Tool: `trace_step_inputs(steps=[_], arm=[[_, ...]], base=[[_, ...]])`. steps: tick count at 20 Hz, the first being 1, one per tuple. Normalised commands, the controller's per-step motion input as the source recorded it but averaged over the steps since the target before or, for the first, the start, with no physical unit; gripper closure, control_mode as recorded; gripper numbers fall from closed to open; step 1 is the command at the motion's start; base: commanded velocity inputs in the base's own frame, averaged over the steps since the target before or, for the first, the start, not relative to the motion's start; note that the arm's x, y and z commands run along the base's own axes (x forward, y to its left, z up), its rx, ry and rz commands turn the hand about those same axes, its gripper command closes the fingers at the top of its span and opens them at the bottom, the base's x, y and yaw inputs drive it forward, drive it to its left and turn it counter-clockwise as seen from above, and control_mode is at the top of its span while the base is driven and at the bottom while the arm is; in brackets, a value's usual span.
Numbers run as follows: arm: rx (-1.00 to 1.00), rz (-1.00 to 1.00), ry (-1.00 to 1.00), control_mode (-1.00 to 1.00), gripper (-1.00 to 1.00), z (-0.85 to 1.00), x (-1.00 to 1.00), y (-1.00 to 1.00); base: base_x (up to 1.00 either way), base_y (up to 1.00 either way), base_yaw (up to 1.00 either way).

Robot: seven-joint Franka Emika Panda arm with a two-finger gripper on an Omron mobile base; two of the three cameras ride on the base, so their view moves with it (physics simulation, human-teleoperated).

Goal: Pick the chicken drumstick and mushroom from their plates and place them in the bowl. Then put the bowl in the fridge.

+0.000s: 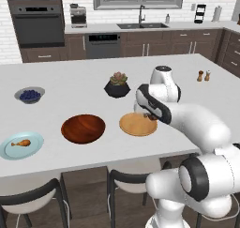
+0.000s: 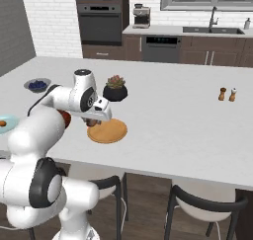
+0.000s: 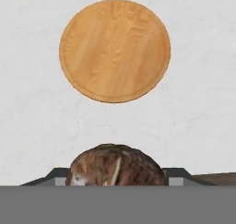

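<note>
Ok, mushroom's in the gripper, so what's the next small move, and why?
Probably swing the gripper left toward the brown bowl. The hand view shows the mushroom held at the fingers, lifted off the bare wooden plate. The bowl looks empty, and the drumstick sits on the blue plate.

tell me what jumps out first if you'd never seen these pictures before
The white arm reaching over the pale counter stands out first, its gripper closed around the brown mushroom just above the now bare wooden plate. To the left sits the glossy reddish-brown bowl, and further left the chicken drumstick lies on the light-blue plate.
</note>
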Motion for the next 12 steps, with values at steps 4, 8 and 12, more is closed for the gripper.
trace_step_inputs(steps=[4, 8, 12], arm=[[0.00, 0.00, 0.00, -1.00, 1.00, 0.79, -0.70, 0.00], [0.00, 0.00, 0.00, -1.00, 1.00, 0.53, -0.60, -0.09], [0.00, 0.01, 0.00, -1.00, 1.00, 0.30, -0.41, -0.14]], base=[[0.00, 0.00, 0.00], [0.00, 0.00, 0.00], [0.00, 0.00, 0.00]])
